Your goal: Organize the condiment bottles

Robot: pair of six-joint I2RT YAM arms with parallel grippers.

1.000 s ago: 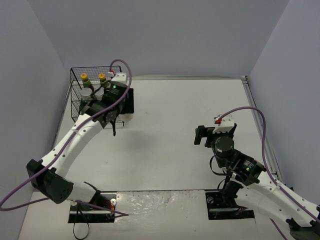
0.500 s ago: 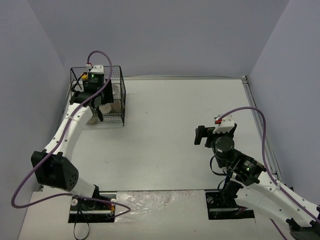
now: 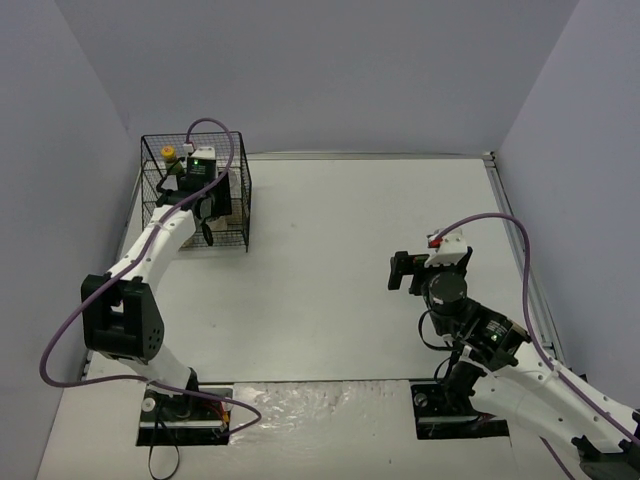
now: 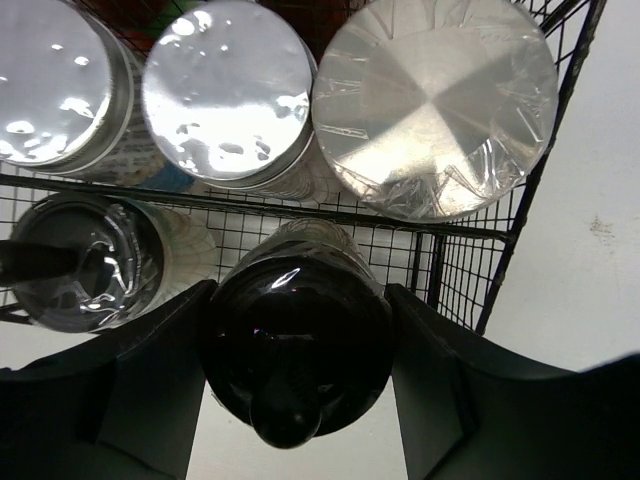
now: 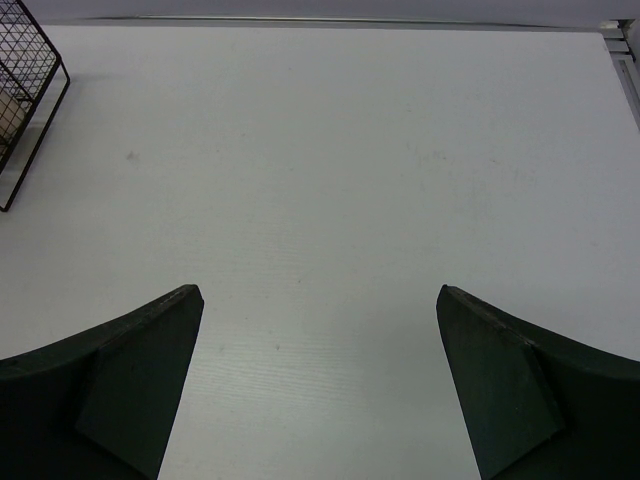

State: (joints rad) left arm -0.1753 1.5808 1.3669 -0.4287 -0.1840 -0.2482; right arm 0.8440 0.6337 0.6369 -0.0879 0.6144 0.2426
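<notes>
My left gripper (image 4: 298,300) is shut on a spice jar with a black lid (image 4: 298,345), held from above with one finger on each side. It hangs at the front right of the black wire rack (image 3: 240,200), beside another dark-lidded jar (image 4: 85,275). Behind them stand three silver-lidded jars (image 4: 225,95) in a row. In the top view the left gripper (image 3: 205,195) covers most of the rack; one sauce bottle's yellow cap (image 3: 168,154) shows at the back left. My right gripper (image 5: 318,295) is open over bare table, far to the right (image 3: 405,272).
The rack sits in the table's far left corner, close to the left wall. Its near corner shows at the left edge of the right wrist view (image 5: 25,90). A metal rail (image 3: 520,240) runs along the table's right edge.
</notes>
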